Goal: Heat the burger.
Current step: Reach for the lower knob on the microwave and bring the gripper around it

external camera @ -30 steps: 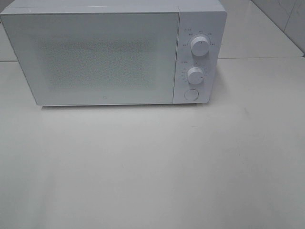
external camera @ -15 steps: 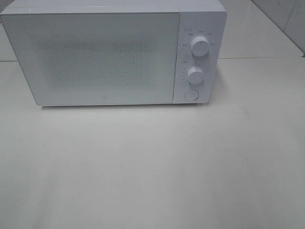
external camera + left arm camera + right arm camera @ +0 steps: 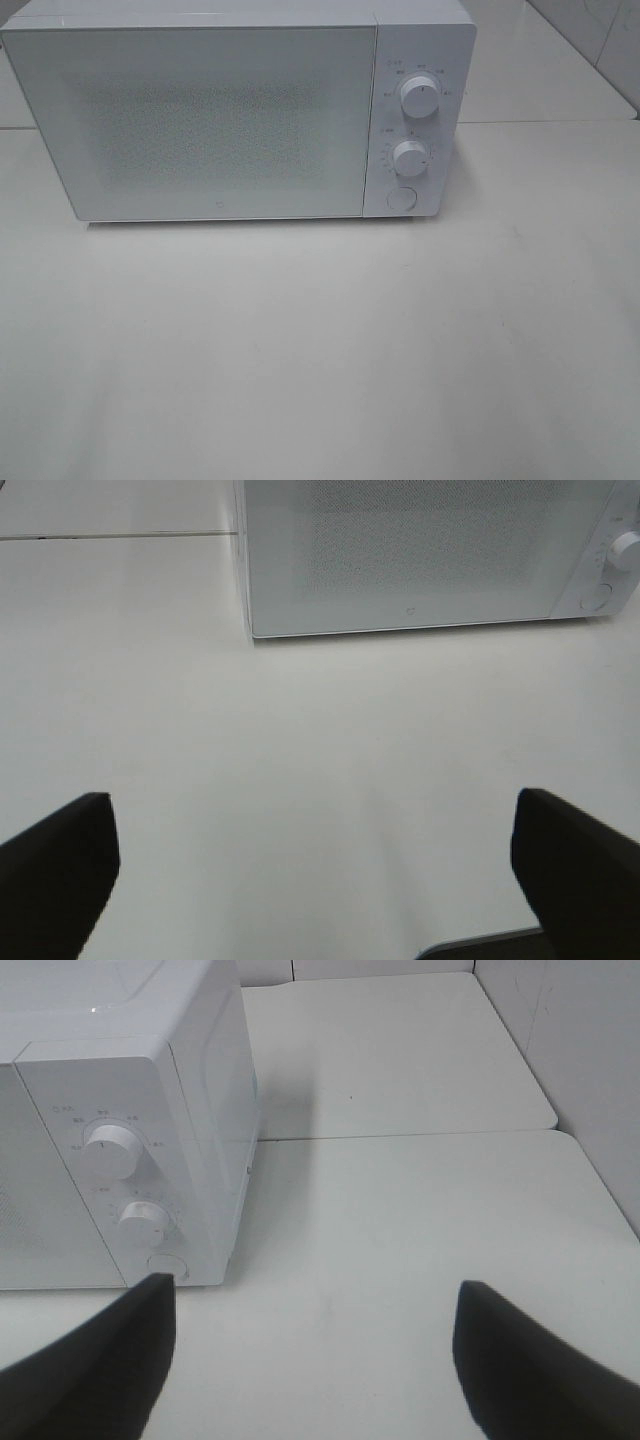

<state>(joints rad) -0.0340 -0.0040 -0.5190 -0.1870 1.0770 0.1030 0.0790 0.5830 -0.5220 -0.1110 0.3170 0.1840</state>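
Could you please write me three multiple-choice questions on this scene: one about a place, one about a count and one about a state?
1. In the exterior high view, on which side of the microwave door is the control panel?
A. left
B. above
C. right
2. How many turning knobs does the control panel carry?
A. one
B. two
C. four
3. The microwave door is:
A. shut
B. wide open
C. taken off

Answers:
1 C: the control panel runs along the door's right edge.
2 B: two knobs stand one above the other, over a round button.
3 A: the door lies flush with the front.
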